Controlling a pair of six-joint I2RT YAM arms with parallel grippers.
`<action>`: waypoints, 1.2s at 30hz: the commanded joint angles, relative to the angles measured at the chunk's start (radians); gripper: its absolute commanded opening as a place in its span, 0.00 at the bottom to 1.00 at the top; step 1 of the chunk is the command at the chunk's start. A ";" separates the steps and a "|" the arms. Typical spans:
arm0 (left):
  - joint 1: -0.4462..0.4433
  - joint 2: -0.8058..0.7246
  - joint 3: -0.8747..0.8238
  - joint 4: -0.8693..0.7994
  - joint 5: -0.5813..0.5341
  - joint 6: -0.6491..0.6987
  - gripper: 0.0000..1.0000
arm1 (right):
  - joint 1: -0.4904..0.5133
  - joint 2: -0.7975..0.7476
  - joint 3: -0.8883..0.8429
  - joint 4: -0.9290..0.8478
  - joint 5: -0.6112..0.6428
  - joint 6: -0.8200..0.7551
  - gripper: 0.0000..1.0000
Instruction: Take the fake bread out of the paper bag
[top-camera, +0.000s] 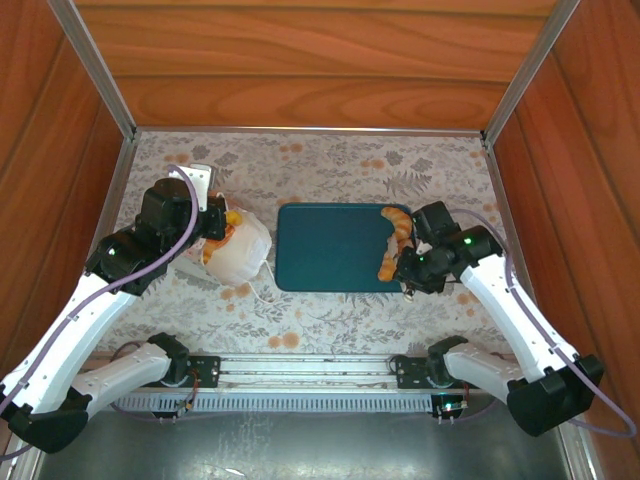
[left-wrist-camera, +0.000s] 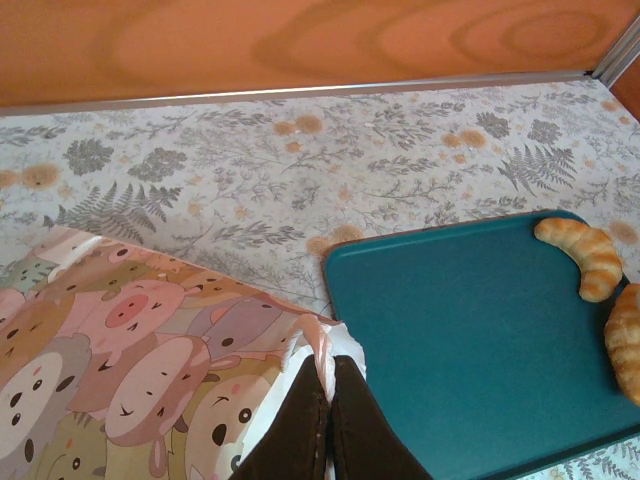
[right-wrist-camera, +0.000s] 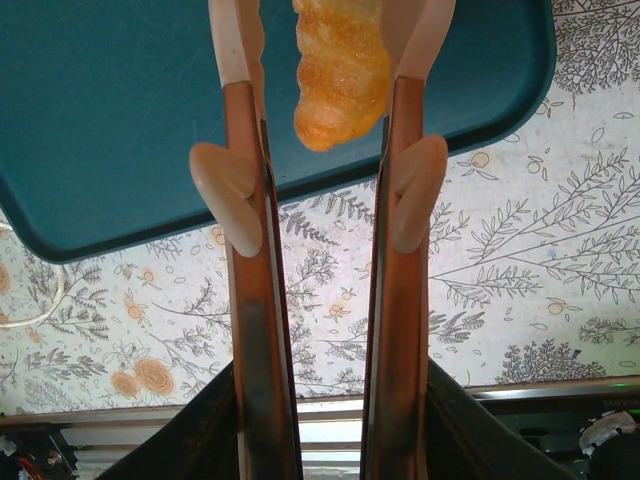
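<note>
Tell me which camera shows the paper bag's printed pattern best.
Left wrist view: the paper bag lies close up, its cartoon animal faces sharp, the left claw pinching its edge. Top external shows it small, white, crumpled, partly under the left arm.

Holds the left arm stretched forward, wrist bent inward, with the left gripper (left-wrist-camera: 330, 415) pinched tight on the rim of the paper bag (left-wrist-camera: 150, 350). Keeps the right forearm slanted inward, with the right gripper (right-wrist-camera: 325, 60) low and its fingers (right-wrist-camera: 245, 150) only partly open.
</note>
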 joint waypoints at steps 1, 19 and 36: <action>0.006 -0.010 0.013 0.041 0.013 -0.009 0.00 | -0.010 -0.035 -0.001 -0.047 -0.023 -0.006 0.41; 0.006 0.004 0.024 0.046 0.022 -0.015 0.00 | -0.011 -0.109 -0.069 -0.056 -0.027 0.068 0.39; 0.007 0.017 0.026 0.053 0.030 -0.011 0.00 | -0.014 -0.064 0.005 -0.116 0.099 0.030 0.40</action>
